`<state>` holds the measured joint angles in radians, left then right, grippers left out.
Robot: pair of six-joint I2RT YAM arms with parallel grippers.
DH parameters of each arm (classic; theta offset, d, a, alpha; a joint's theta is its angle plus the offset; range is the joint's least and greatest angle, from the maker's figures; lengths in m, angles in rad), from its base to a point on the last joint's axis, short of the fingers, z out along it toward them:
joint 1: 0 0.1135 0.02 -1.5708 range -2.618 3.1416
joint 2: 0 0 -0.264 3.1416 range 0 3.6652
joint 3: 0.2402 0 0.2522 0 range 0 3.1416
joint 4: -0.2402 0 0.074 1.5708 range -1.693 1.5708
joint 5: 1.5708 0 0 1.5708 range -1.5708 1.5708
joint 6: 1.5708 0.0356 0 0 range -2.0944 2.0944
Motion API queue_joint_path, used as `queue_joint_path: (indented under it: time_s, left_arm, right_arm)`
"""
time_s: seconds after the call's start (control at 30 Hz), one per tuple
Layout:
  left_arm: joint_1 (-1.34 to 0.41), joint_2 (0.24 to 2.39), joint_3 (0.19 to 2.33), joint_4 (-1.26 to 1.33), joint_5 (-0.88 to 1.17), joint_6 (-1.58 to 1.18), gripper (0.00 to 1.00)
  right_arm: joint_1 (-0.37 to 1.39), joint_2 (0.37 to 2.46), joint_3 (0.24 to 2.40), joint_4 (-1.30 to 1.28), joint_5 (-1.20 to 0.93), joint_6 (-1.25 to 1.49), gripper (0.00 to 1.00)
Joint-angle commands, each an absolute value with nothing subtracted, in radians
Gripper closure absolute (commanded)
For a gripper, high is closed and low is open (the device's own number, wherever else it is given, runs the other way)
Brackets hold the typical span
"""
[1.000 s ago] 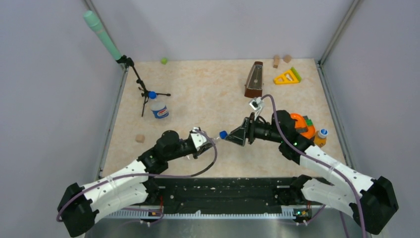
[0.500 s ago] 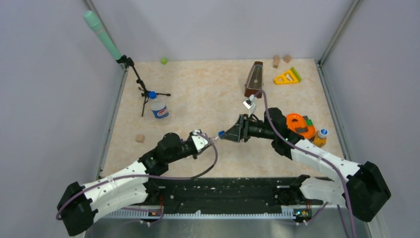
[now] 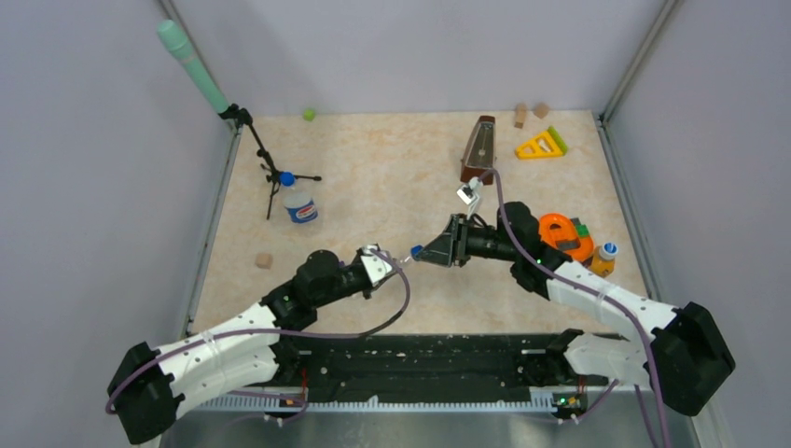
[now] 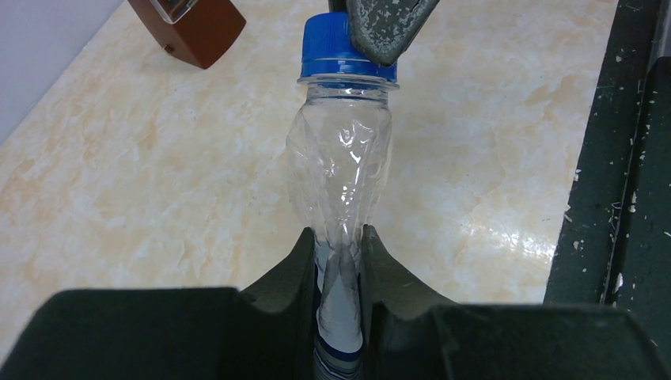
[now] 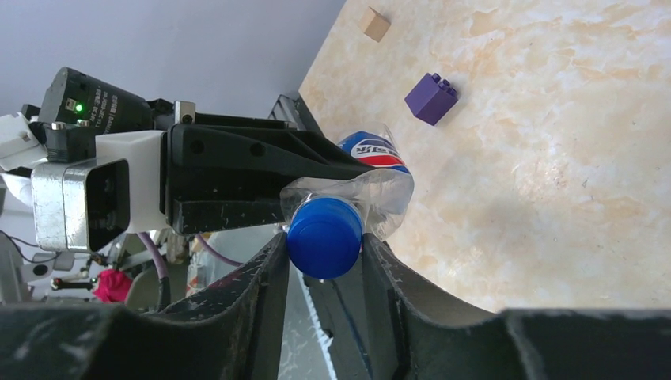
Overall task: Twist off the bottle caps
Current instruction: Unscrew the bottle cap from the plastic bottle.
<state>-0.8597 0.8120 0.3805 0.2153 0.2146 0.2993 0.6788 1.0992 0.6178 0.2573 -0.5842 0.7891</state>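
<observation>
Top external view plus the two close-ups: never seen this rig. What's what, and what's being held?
Two robot arms are bolted at the near edge of a table. The wide picture is from a fixed camera above and behind them; each close-up is from a camera on one wrist, looking along its own fingers. The left gripper is clamped on a crumpled clear bottle, held sideways. The right gripper is closed on its blue cap, pads on both sides. Lying around: a second bottle by a microphone stand, a metronome, a yellow triangle toy, a purple block.
</observation>
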Motion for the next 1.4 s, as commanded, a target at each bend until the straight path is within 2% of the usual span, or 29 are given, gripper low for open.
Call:
queue_joint_path:
  time_s: [0.0,0.1,0.17,0.2,0.4,0.77,1.17,1.2,1.23,1.37]
  left_arm:
    - [-0.865,0.804,0.38,0.259,0.227,0.313,1.0]
    - [-0.864,0.785,0.372,0.267,0.24,0.313,1.0]
    - [-0.865,0.777,0.368,0.272,0.246,0.312,1.0]
    - [-0.864,0.775,0.368,0.273,0.25,0.311,1.0]
    - [-0.864,0.765,0.387,0.26,0.301,0.248,1.0]
    - [-0.845,0.832,0.514,0.15,0.542,0.135,1.0]
    - [-0.759,0.798,0.512,0.181,0.753,0.07,1.0]
    - [-0.759,0.799,0.516,0.174,0.749,0.077,1.0]
    - [-0.759,0.802,0.518,0.166,0.732,0.089,1.0]
    - [-0.761,0.803,0.491,0.193,0.609,0.149,1.0]
  right_arm:
    - [0.686,1.115,0.666,0.301,-0.577,0.788,0.68]
    - [0.686,1.114,0.666,0.309,-0.58,0.788,0.72]
    - [0.686,1.111,0.662,0.315,-0.583,0.785,0.92]
    - [0.686,1.109,0.659,0.317,-0.582,0.783,0.95]
    - [0.687,1.11,0.654,0.308,-0.652,0.698,1.0]
    - [0.687,1.019,0.59,0.255,-0.74,0.508,1.0]
    - [0.687,0.931,0.523,0.262,-0.805,0.388,1.0]
    - [0.687,0.932,0.525,0.258,-0.799,0.388,1.0]
    - [0.687,0.931,0.529,0.251,-0.785,0.392,0.94]
    - [0.687,0.919,0.593,0.186,-0.615,0.492,0.53]
